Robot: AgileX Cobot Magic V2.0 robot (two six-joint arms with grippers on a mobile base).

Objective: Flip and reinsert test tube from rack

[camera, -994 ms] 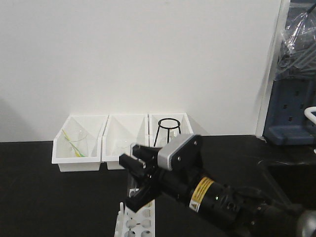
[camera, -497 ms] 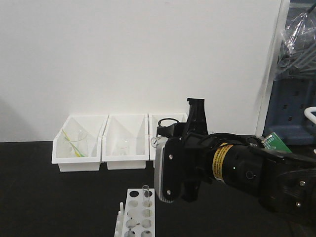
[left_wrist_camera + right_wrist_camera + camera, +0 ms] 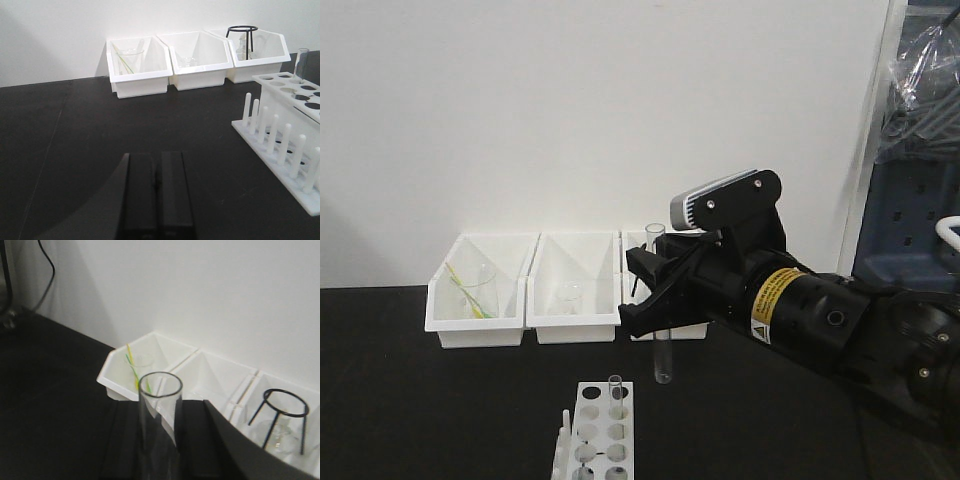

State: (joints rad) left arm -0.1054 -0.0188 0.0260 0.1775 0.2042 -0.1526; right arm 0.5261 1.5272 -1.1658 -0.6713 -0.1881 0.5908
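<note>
far edge of worktop [image 3: 420,420]: left bin [image 3: 480,332], middle bin [image 3: 572,328], right bin [image 3: 692,240] in a row by the wall | rack [image 3: 600,445] near, in front of middle bin | spare tube [image 3: 615,392] in its far-right hole | test tube [image 3: 663,360] upright in right claw [image 3: 655,295], above, just far-right of rack

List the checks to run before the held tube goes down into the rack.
1. Fingers of the right gripper clamp the clear glass test tube: ok.
2. Tube upright, open end up: ok.
3. Tube over a hole of the white plastic pegged rack: not ok, it hangs off to one side.
4. Free holes: ok; one holds a second glass tube.
5. Left gripper shut, apart from rack: ok.
</note>
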